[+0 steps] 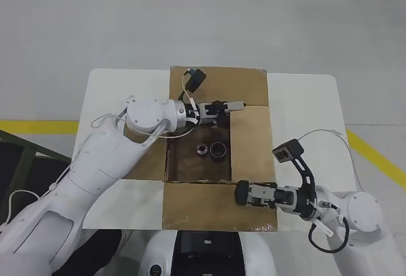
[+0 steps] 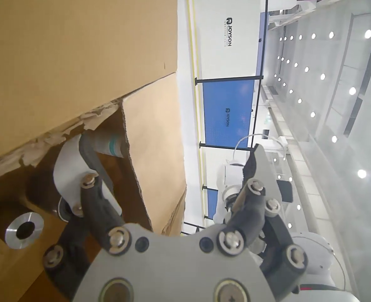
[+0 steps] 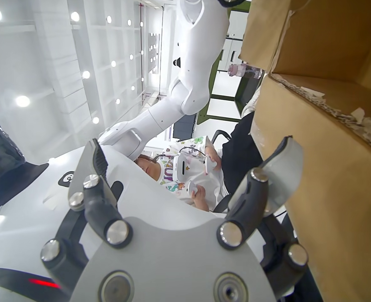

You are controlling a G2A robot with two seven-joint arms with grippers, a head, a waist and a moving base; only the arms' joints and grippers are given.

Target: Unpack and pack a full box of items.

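A white table [image 1: 120, 90] is carrying an open cardboard box [image 1: 252, 138], its flaps lying outward. My left gripper [image 1: 236, 105] is hanging at the far right corner of the opening. Its jaws are spread and gripping nothing, with one finger [image 2: 89, 158] inside the box just beside a white tube [image 2: 108, 146] with a teal band. Two metal cylinders [image 1: 219, 149] are sitting on the box floor. My right gripper [image 1: 240, 193] is hovering at the near flap, jaws spread and empty, one finger [image 3: 284, 161] close against the cardboard.
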